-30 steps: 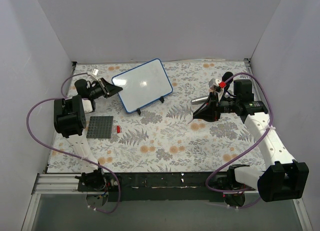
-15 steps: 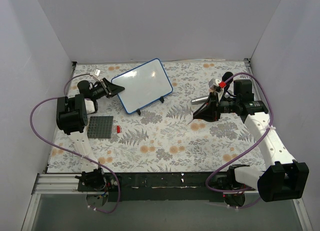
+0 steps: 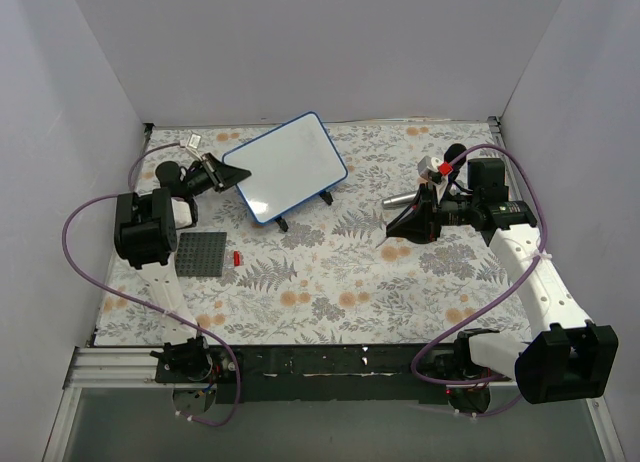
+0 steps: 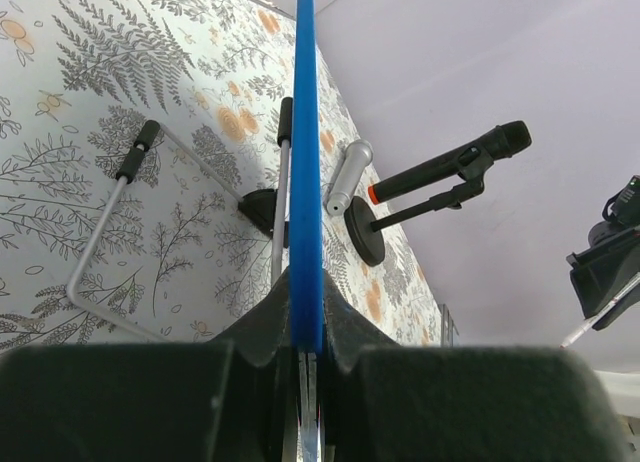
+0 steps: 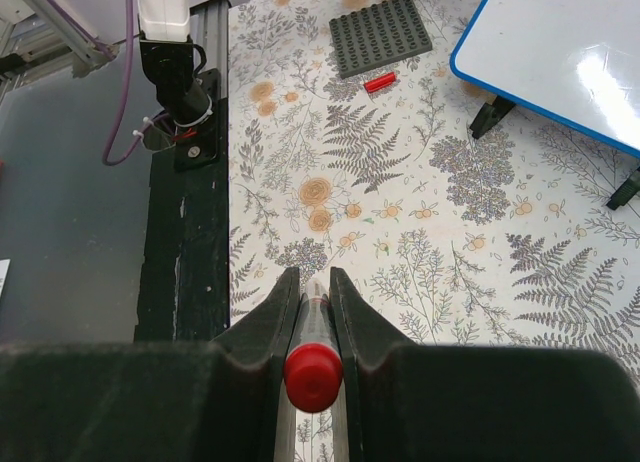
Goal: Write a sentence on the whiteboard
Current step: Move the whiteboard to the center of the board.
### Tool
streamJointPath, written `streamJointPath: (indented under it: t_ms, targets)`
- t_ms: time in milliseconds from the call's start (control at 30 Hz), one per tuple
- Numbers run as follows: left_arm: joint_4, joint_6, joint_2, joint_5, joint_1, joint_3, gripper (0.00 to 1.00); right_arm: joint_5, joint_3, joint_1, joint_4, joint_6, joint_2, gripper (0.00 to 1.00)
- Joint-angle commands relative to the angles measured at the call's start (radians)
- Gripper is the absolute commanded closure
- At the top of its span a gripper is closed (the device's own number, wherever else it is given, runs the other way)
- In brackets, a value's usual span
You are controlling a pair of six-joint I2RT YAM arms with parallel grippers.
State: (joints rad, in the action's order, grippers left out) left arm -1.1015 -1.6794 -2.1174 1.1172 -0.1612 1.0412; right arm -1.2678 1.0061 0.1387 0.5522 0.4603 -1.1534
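The whiteboard, white with a blue rim and black feet, stands tilted at the back left of the floral table. Its face shows no writing, so the sentence is not in view. My left gripper is shut on the board's left rim. In the left wrist view the blue rim runs edge-on between the jaws of that gripper. My right gripper hovers right of centre, apart from the board. In the right wrist view it is shut on a marker with a red end. The board's corner lies far ahead.
A dark grey studded plate lies at the left with a small red piece beside it; both also show in the right wrist view, the plate and the piece. A grey cylinder lies near my right gripper. White walls enclose the table.
My left gripper has shifted slightly toward the back with the board's rim in it, and the board has moved a little with it. The right arm has not moved.
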Motion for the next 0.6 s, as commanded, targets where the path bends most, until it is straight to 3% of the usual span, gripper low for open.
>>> streamJointPath:
  t_ms: [0, 300, 467, 567]
  targets:
    - [-0.08, -0.052, 0.14, -0.023, -0.009, 0.04, 1.0, -0.018, 0.048, 0.004, 0.012, 0.018, 0.029, 0.99]
    - [0.017, -0.039, 0.304, -0.086, -0.011, 0.017, 1.0, 0.018, 0.106, 0.007, 0.081, 0.07, 0.049, 0.99]
    - [0.026, -0.074, 0.483, -0.108, 0.008, -0.082, 1.0, 0.085, 0.274, 0.013, 0.31, 0.231, -0.009, 0.99]
    - [0.115, -0.046, 0.611, -0.16, 0.04, -0.157, 1.0, 0.114, 0.396, 0.015, 0.399, 0.251, -0.034, 0.99]
